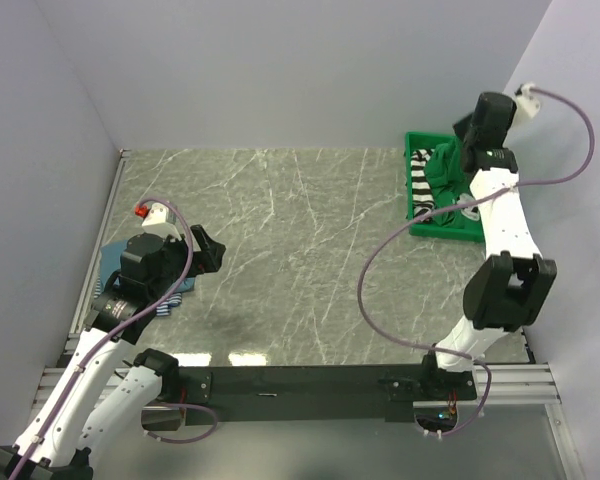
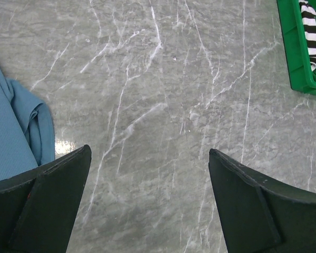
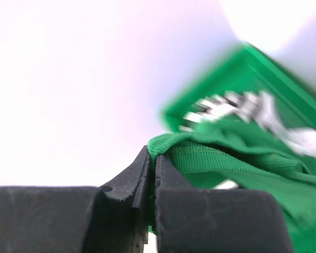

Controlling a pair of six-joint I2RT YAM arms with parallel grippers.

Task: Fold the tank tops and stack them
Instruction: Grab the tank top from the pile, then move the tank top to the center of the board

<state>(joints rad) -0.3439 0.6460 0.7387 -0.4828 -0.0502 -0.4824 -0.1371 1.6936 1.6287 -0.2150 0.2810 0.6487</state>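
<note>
One pick is under way: your right gripper (image 3: 154, 167) pinches the green top (image 3: 237, 158) above the bin (image 1: 440, 232); your left gripper (image 2: 148, 154) hangs spread. Next, lift it clear and lay it on the table (image 1: 280, 230).

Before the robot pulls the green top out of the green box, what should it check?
1. Right gripper shut on the soft green cloth tank top: ok, its edge is pinched between the jaws.
2. Black-and-white striped cloth top free of the green one: cannot tell; both lie bunched in the rigid green plastic bin.
3. Left gripper open and holding nothing: ok.
4. Room on the grey marble table to lay it down: ok, the middle is bare.
5. Blue cloth top out of the way: ok, at the table's left side.
</note>
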